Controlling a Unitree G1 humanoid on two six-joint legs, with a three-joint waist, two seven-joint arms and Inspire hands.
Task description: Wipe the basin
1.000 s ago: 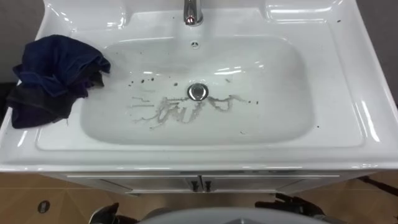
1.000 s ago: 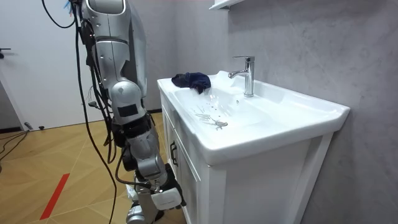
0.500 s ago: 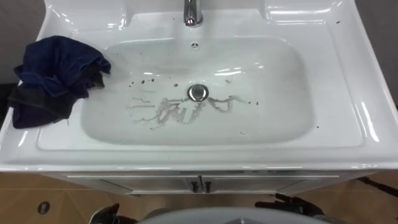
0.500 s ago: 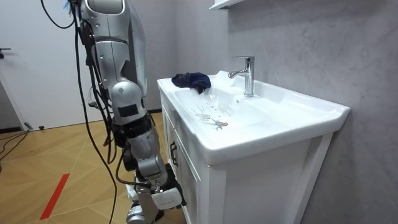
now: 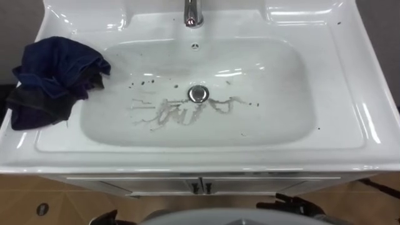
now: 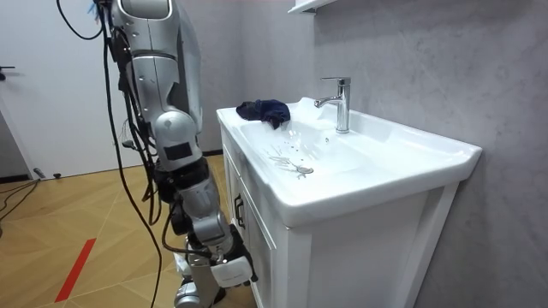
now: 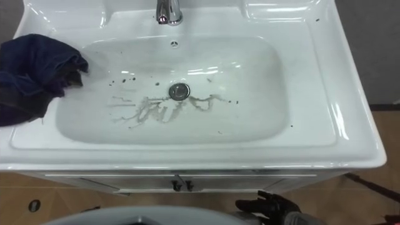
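**Q:** Where does the cloth lie?

**A:** The dark blue cloth lies crumpled on the left rim of the white basin. One fold hangs over the edge of the bowl. No hand touches it.

**Q:** And the hands?

**A:** Both are low, below the front edge of the basin and well apart from the cloth. The left hand shows as a dark shape at the lower left. The right hand shows at the lower right, in front of the cabinet. The fingers of the right hand are spread open; whether those of the left are spread or curled cannot be told.

**Q:** What marks the bowl?

**A:** Grey streaks run just below and to the left of the drain, and dark specks are scattered around them. The tap stands at the back rim, in line with the drain.

**Q:** How does the robot stand?

**A:** In the room view it stands upright, close against the cabinet front and facing the basin. The arm nearer the camera hangs down beside the cabinet.
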